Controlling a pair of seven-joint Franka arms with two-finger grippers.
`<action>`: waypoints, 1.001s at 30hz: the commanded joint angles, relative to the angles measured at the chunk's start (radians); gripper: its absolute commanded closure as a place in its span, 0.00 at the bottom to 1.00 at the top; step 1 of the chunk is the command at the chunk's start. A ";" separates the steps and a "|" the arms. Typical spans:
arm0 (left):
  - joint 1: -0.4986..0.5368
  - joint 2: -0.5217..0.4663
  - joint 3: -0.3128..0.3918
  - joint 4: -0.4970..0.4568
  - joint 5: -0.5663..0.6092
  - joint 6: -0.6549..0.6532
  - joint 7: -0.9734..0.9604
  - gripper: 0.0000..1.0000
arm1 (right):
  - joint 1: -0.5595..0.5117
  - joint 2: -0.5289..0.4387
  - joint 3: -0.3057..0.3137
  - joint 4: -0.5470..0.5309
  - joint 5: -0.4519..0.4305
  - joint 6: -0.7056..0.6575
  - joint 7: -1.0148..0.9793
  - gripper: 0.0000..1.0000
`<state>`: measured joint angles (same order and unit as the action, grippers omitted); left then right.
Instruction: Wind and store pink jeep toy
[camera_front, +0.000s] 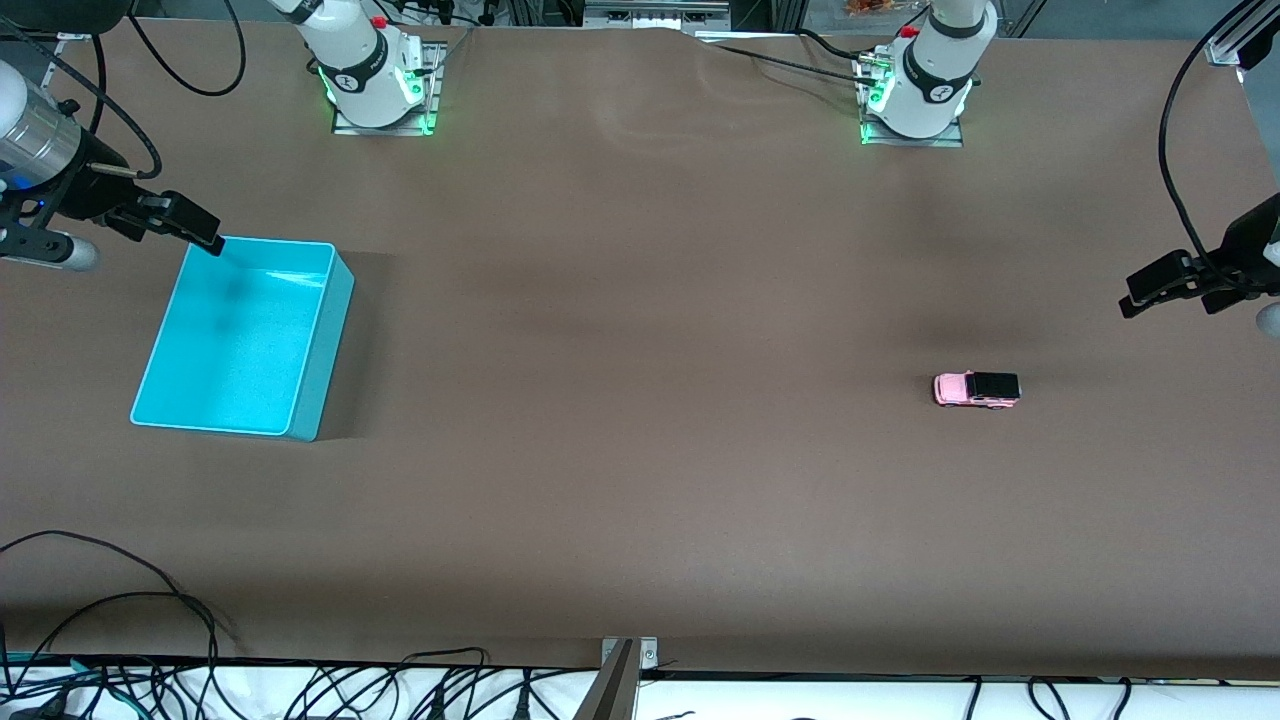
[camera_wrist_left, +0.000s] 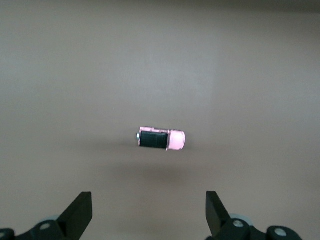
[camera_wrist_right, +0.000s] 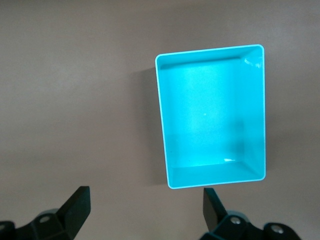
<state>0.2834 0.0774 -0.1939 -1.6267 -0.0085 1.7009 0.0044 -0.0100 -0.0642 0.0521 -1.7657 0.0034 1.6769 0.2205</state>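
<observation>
Both grippers hanging wide, empty: left gripper (camera_front: 1175, 290) near pink jeep toy (camera_front: 976, 389), right gripper (camera_front: 185, 225) over cyan bin (camera_front: 325, 345) edge.

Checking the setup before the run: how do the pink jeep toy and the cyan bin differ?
The pink jeep toy is tiny, pale pink with a black top; the cyan bin is far bigger, one colour, open and empty. The toy sits toward the left arm's end, the bin toward the right arm's. Both rest on the table, untouched.

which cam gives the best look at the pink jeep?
Left wrist view: the pink jeep toy sits mid-frame, seen from above and unobstructed. The front view shows it small, toward the left arm's end. The right wrist view misses it.
</observation>
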 joint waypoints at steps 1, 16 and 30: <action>0.002 -0.008 -0.004 -0.015 0.039 -0.035 -0.001 0.00 | 0.001 -0.014 0.000 0.003 -0.011 -0.023 -0.006 0.00; -0.003 0.001 -0.009 -0.005 0.064 -0.076 -0.001 0.00 | -0.002 -0.006 -0.002 0.015 -0.010 -0.028 -0.018 0.00; -0.003 0.004 -0.010 0.005 0.064 -0.076 -0.003 0.00 | -0.002 -0.006 -0.002 0.015 -0.010 -0.029 -0.017 0.00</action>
<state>0.2815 0.0780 -0.1993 -1.6399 0.0335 1.6360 0.0044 -0.0103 -0.0655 0.0519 -1.7641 0.0034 1.6669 0.2199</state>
